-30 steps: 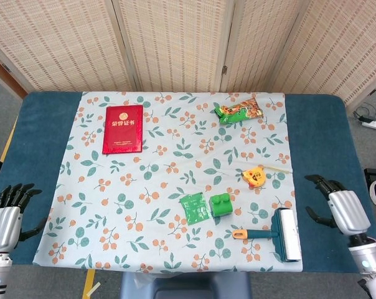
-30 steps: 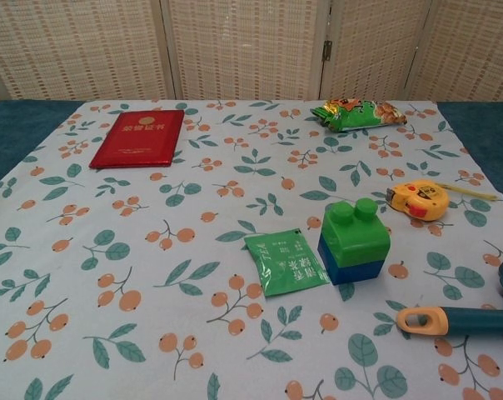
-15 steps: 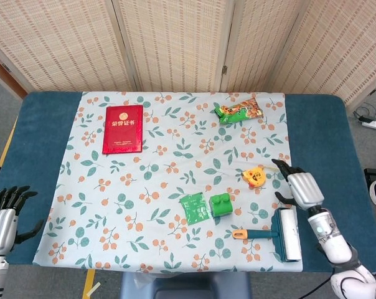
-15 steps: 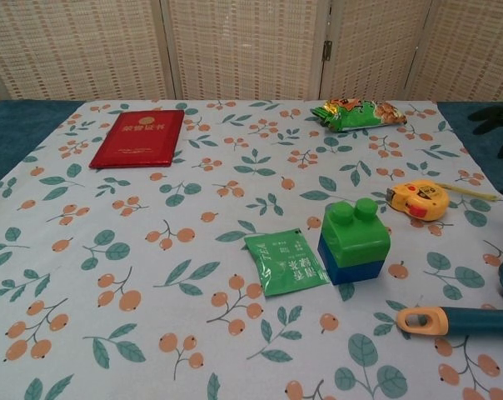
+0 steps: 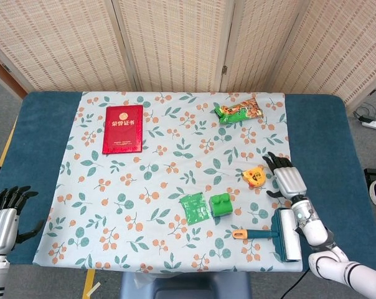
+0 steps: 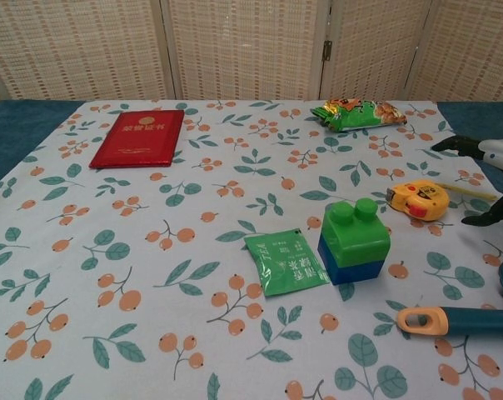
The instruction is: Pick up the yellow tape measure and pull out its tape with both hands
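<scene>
The yellow tape measure [image 5: 254, 177], a rounded plastic case with a thin strip of tape poking out, lies flat on the leaf-and-berry tablecloth [image 5: 144, 212], up and to the right of the green block [image 5: 221, 205]. Just right of the tape measure hovers the right hand [image 5: 287, 177], fingers spread, holding nothing. The left hand [image 5: 4, 213] sits far left of it at the table's near edge, fingers apart and empty.

right hand [image 6: 495, 167] cut by chest-view edge, lint roller [image 6: 460, 317] head cropped too
</scene>
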Robot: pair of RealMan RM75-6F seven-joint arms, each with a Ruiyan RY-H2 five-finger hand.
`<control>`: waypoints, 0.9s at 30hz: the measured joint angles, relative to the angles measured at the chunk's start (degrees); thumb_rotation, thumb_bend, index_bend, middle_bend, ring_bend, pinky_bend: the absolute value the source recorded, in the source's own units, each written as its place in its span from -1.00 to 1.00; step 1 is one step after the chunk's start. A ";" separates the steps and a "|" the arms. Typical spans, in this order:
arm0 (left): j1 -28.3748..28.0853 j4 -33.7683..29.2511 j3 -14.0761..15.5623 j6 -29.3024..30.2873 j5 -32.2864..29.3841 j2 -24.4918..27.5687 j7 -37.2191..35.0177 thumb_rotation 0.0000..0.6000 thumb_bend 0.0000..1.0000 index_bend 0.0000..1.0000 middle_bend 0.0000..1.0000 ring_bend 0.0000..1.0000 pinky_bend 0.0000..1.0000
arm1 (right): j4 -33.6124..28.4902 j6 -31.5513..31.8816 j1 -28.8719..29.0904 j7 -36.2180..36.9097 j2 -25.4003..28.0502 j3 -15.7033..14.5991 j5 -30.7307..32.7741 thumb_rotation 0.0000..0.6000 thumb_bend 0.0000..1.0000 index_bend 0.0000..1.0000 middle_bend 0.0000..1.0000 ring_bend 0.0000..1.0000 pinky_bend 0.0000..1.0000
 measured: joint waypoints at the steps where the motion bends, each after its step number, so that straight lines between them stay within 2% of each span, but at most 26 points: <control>1: -0.03 0.05 -0.04 -0.09 -0.05 -0.08 -0.03 1.00 -0.33 -0.44 -0.63 -0.80 -1.00 | 0.92 -0.41 0.32 -0.14 -0.58 0.07 0.22 1.00 -0.53 -1.00 -1.00 -0.84 -0.85; 14: 0.23 0.31 -0.28 -0.37 -0.66 0.02 -0.16 1.00 -0.33 -0.44 -0.64 -0.80 -1.00 | 13.55 -2.46 4.48 1.55 -9.30 1.44 0.89 1.00 -0.53 -1.00 -1.00 -0.83 -0.84; 27: 0.47 0.51 -0.38 -0.48 -0.81 -0.06 -0.60 1.00 -0.33 -0.45 -0.65 -0.80 -1.00 | 16.95 0.27 7.80 5.31 -11.94 4.37 0.02 1.00 -0.56 -1.00 -1.00 -0.76 -0.83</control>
